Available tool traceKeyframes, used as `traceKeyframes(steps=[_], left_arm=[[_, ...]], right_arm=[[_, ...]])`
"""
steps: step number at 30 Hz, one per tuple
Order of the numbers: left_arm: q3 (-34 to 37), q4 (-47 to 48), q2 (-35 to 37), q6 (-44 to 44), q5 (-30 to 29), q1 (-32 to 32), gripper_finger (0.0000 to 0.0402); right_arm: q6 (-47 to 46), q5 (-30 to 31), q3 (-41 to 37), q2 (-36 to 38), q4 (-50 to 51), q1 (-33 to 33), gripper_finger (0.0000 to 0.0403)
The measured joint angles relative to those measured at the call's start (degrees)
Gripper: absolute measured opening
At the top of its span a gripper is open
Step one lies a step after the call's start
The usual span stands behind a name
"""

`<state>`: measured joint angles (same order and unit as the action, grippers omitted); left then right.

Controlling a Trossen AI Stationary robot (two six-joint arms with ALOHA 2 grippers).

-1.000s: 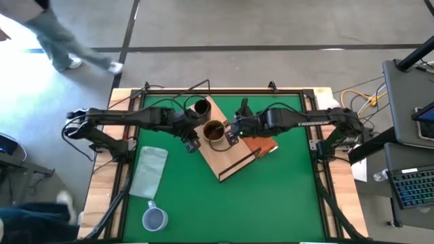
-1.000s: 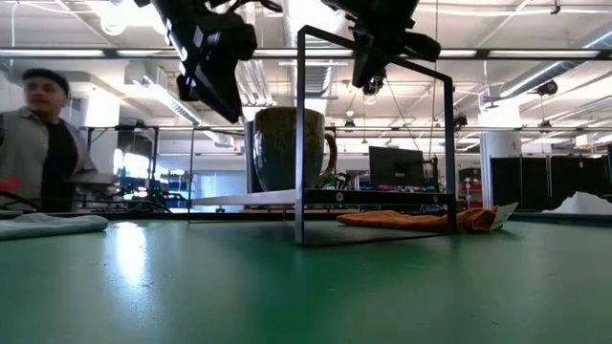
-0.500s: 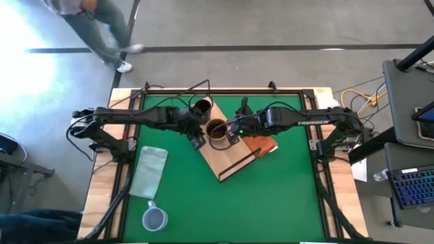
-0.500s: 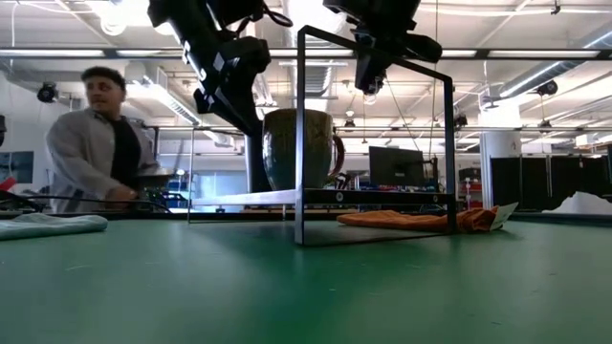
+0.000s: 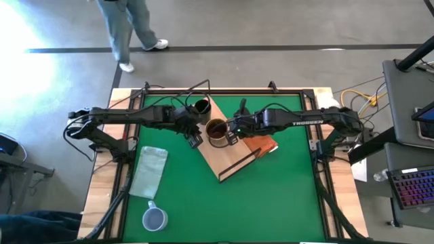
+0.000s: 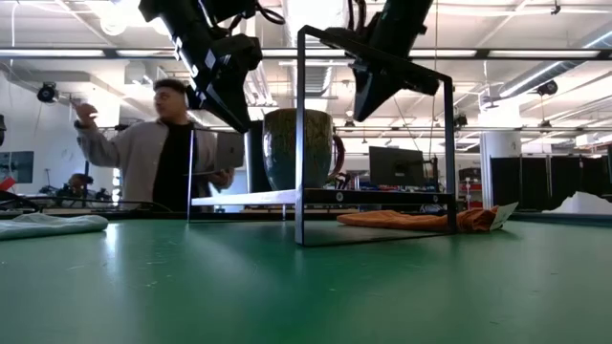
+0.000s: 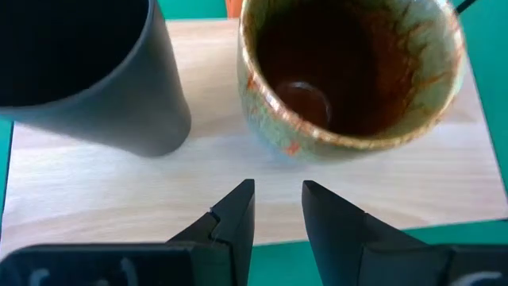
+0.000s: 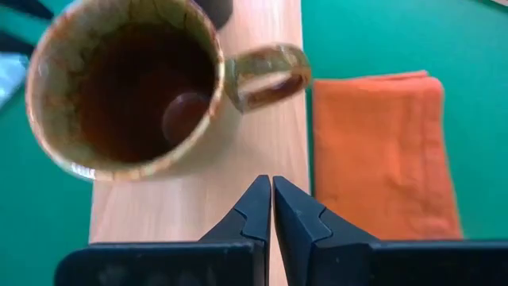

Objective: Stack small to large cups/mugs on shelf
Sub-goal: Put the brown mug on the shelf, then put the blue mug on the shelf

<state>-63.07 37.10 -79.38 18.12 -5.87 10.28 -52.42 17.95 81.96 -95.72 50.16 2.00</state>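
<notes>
The brown mug stands upright on the light-wood shelf board, its handle toward the orange cloth. The narrow black cup stands on the board's far end, just beside the mug. The pale blue-grey cup stands on the green mat near the front left. My left gripper hovers over the board's left edge short of the mug, its fingers a narrow gap apart. My right gripper is shut and hovers over the board on the mug's right, near the handle.
An orange cloth lies partly under the board's right side. A pale folded cloth lies on the left of the mat. The shelf's black wire frame rises at the board's near end. A person stands beyond the table.
My left gripper has gone a little toward the mug and the table's far edge. The mug has stayed in place on the board. My right gripper has tipped while staying above the handle side. A person has walked past behind the table.
</notes>
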Motion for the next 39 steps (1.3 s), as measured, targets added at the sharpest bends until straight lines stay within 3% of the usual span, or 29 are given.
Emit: traceKeyframes(steps=[7, 17, 39], left_arm=[[0.99, -0.21, -0.06, 1.05, 1.05, -0.04, 0.0092], [1.23, -0.65, -0.08, 0.59, 1.05, 0.25, 0.0093], [4.31, -6.64, -0.08, -0.76, -0.12, 1.51, 0.0093]], right_arm=[[2.59, 0.89, -2.67, 0.00, -6.36, 2.70, 0.0008], [5.99, -4.46, -3.48, -0.05, -14.01, 3.92, 0.0008], [3.79, -6.51, -3.52, -1.48, -8.52, 0.88, 0.0008]])
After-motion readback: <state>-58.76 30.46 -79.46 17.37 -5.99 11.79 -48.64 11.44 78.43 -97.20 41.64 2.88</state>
